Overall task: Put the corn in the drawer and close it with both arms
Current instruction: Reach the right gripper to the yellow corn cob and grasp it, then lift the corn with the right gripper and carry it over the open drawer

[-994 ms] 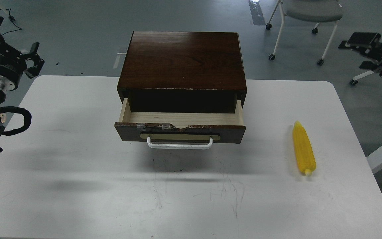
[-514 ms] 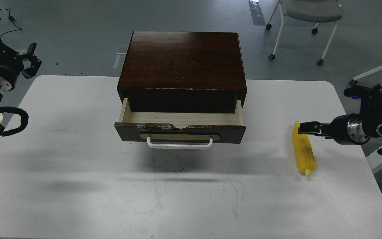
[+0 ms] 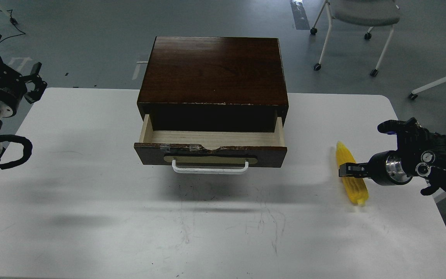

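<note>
The yellow corn (image 3: 346, 162) lies on the white table (image 3: 91, 217) at the right, its long axis running front to back, tip slightly to the left. My right gripper (image 3: 349, 170) comes in from the right and sits across the corn's middle, touching it; its fingers overlap, so I cannot tell how they stand. The dark brown drawer (image 3: 210, 154) is pulled out, its pale wood inside (image 3: 211, 138) empty, with a white handle (image 3: 209, 168) in front. My left gripper (image 3: 37, 80) is held off the table's far left corner, fingers spread and empty.
The drawer belongs to a dark wooden cabinet (image 3: 213, 69) at the table's back middle. An office chair (image 3: 358, 15) stands on the floor behind at the right. A white bar (image 3: 439, 79) shows at the far right edge.
My right arm came in from the right and dropped onto the corn's middle. The corn's far tip shifted a little left. My left gripper drew slightly back to the left.
</note>
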Controlling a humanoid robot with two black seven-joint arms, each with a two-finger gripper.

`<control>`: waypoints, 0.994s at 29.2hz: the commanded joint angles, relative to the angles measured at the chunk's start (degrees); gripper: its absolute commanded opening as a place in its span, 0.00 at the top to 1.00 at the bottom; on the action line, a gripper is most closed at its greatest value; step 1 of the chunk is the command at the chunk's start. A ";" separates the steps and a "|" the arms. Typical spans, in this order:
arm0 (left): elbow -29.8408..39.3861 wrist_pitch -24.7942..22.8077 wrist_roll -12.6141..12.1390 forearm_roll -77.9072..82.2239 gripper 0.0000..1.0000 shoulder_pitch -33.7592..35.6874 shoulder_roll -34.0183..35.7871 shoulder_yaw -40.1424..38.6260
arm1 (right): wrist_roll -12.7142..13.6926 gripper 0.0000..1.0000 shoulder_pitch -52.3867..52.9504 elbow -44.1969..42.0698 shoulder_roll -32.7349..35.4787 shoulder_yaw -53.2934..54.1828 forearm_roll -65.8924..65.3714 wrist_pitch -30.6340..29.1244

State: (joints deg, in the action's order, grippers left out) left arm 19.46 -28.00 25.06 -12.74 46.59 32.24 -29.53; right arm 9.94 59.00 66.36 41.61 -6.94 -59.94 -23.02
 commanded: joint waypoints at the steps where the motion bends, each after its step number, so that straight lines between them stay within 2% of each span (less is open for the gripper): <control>1: -0.82 0.00 -0.01 0.00 0.02 -0.09 0.10 0.00 | 0.78 0.94 0.94 0.35 0.67 0.25 0.08 0.00; 3: -0.82 0.00 -0.09 0.00 0.02 -0.27 0.19 0.00 | 0.79 0.95 1.74 0.79 1.37 0.87 0.17 0.00; 6: -0.82 0.00 -0.18 0.00 0.02 -1.23 0.98 0.00 | 0.61 1.00 9.10 1.93 5.15 0.52 -0.35 -0.09; 14: -0.82 0.00 -0.18 0.00 0.02 -1.06 2.56 -0.09 | 0.26 1.00 28.53 5.80 7.09 0.52 -4.39 -0.71; 18: -0.82 0.00 -0.45 0.00 0.02 -1.06 2.21 0.09 | -0.09 1.00 36.25 11.32 2.27 0.78 -18.42 -0.79; 20: -0.82 0.00 -0.36 0.00 0.02 -1.06 2.21 0.09 | -0.36 1.00 38.38 12.39 0.59 0.78 -20.91 -0.79; 24: -0.82 0.00 -0.18 0.00 0.02 -1.15 2.30 0.09 | -0.88 1.00 42.16 17.04 -7.14 0.26 -28.64 -1.06; 27: -0.82 0.00 -0.09 0.00 0.02 -1.15 2.56 0.00 | -2.29 1.00 43.83 19.68 -10.31 0.34 -34.18 -2.20; 29: -0.82 0.00 -0.09 0.00 0.02 -1.15 2.83 0.00 | -2.82 1.00 44.27 20.48 -15.82 0.00 -36.21 -3.60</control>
State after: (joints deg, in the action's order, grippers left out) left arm 18.66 -28.00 24.91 -12.75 45.48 34.62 -29.46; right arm 8.12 102.21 85.03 32.44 -6.62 -92.11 -24.80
